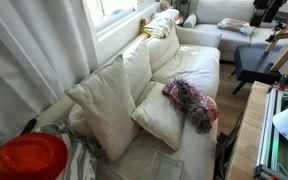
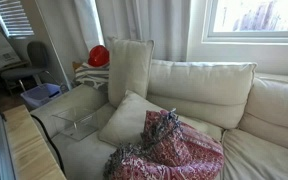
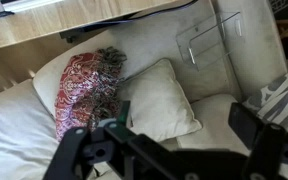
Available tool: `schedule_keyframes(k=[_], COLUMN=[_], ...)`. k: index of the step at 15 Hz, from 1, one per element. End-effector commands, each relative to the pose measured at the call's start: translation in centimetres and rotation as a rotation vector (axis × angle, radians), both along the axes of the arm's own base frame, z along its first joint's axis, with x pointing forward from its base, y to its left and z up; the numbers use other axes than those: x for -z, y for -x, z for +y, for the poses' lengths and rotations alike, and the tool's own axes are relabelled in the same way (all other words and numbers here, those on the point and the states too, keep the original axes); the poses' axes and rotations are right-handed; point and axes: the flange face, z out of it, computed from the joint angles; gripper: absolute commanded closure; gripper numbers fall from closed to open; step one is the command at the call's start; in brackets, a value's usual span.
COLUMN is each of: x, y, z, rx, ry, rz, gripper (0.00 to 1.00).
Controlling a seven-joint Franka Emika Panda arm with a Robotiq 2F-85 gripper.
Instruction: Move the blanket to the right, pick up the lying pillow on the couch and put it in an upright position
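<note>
A red patterned blanket [image 1: 191,102] lies bunched on the cream couch seat [image 1: 199,70], overlapping one edge of a cream pillow [image 1: 162,120] that lies flat. Both show in the other exterior view, blanket [image 2: 169,148] and pillow [image 2: 127,118], and in the wrist view, blanket [image 3: 84,90] and pillow [image 3: 162,100]. My gripper [image 3: 182,130] is open and empty, hovering above the couch beside the lying pillow. Only one exterior view shows the gripper. A second cream pillow [image 1: 109,100] stands upright against the backrest [image 2: 129,68].
A clear plastic tray [image 2: 79,122] sits on the seat next to the lying pillow, also in the wrist view [image 3: 214,45]. A red round object [image 2: 99,55] rests at the couch's end. A wooden table edge [image 3: 74,18] runs along the couch front.
</note>
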Motion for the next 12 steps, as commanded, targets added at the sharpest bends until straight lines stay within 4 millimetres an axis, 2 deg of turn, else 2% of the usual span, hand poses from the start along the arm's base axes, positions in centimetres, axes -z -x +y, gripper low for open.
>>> schedule_keyframes(k=[1, 5, 6, 7, 8, 10, 12], x=[-0.1, -0.1, 0.1, 1.1, 2.5, 5.1, 7.4], y=[0.0, 0.0, -1.0, -3.2, -4.6, -6.1, -8.8], z=[0.0, 0.0, -0.2, -0.9, -0.9, -0.9, -1.2], rx=[0.000, 0.000, 0.022, 0.050, 0.063, 0.126, 0.229], ry=[0.000, 0.000, -0.019, -0.053, -0.072, -0.077, -0.062], rz=[0.001, 0.001, 0.009, 0.080, 0.132, 0.181, 0.205], gripper=[0.00, 0.00, 0.00, 0.00, 0.00, 0.00, 0.00])
